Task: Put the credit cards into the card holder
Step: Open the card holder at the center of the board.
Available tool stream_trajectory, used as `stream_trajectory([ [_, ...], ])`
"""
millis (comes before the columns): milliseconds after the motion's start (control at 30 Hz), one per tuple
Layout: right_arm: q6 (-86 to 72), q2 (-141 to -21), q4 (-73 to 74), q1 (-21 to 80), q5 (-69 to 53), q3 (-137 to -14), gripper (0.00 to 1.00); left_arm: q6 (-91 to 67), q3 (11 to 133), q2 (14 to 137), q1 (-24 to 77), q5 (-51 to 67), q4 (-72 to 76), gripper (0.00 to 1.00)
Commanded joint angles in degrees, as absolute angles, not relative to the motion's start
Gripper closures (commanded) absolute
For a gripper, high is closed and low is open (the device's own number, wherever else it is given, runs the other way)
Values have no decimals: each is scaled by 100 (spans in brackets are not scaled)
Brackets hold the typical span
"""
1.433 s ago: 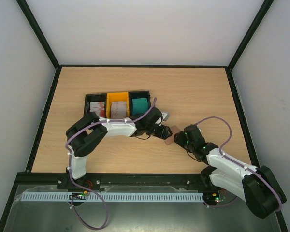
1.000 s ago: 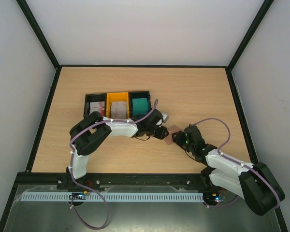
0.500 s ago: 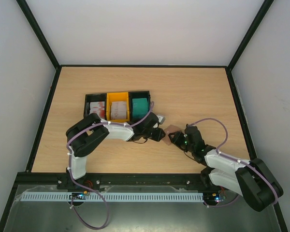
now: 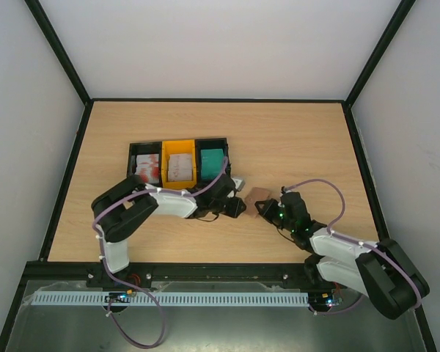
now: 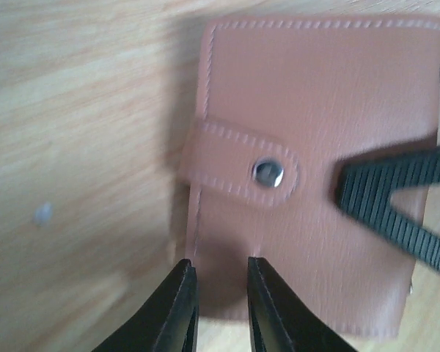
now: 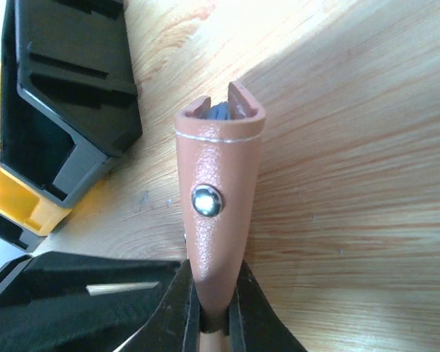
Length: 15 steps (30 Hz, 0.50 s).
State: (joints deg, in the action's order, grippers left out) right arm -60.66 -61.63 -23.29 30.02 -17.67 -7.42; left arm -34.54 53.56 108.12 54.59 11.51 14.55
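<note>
The pinkish-brown card holder (image 4: pixel 259 196) has its broad face up, folded shut with its tab snapped (image 5: pixel 315 110). My right gripper (image 6: pixel 213 301) is shut on its edge, and a blue-grey lining shows at one end. My left gripper (image 5: pixel 221 293) hovers just in front of the holder's lower left corner, its fingers a narrow gap apart with nothing between them. The credit cards sit in a row of trays: red-and-white (image 4: pixel 148 167), pale (image 4: pixel 179 167) and teal (image 4: pixel 212 159).
The cards rest in a black tray (image 4: pixel 132 155), a yellow tray (image 4: pixel 179 149) and another black tray (image 4: pixel 224 144), just behind the left arm. These trays (image 6: pixel 73 88) lie close to the holder's left in the right wrist view. Black rails edge the table.
The right gripper has closed on the card holder. The left gripper has narrowed and drawn back to the left, away from the holder.
</note>
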Motion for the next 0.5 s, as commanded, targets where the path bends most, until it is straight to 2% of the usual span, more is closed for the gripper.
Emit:
stream_trajectory([
  [0,-5793,-5822,-2076,3022,-1636,-937,98,-3504,5037,10167,5546,1017,1376,74],
  [100,-5539,-5593,-1503,3047,-1659,-1193,98,-3559,5037,9784,5547,758,1259,60],
  [167,-5392,-5509,-1153,3073,-1619,-1349,98,-3589,5061,9618,5546,631,1173,55],
  [333,-5217,-5524,-905,3214,-1710,-1560,98,-3646,5236,9539,5547,646,968,48],
  [467,-5228,-5598,-978,3294,-1856,-1681,98,-3645,5445,9763,5546,443,680,48],
])
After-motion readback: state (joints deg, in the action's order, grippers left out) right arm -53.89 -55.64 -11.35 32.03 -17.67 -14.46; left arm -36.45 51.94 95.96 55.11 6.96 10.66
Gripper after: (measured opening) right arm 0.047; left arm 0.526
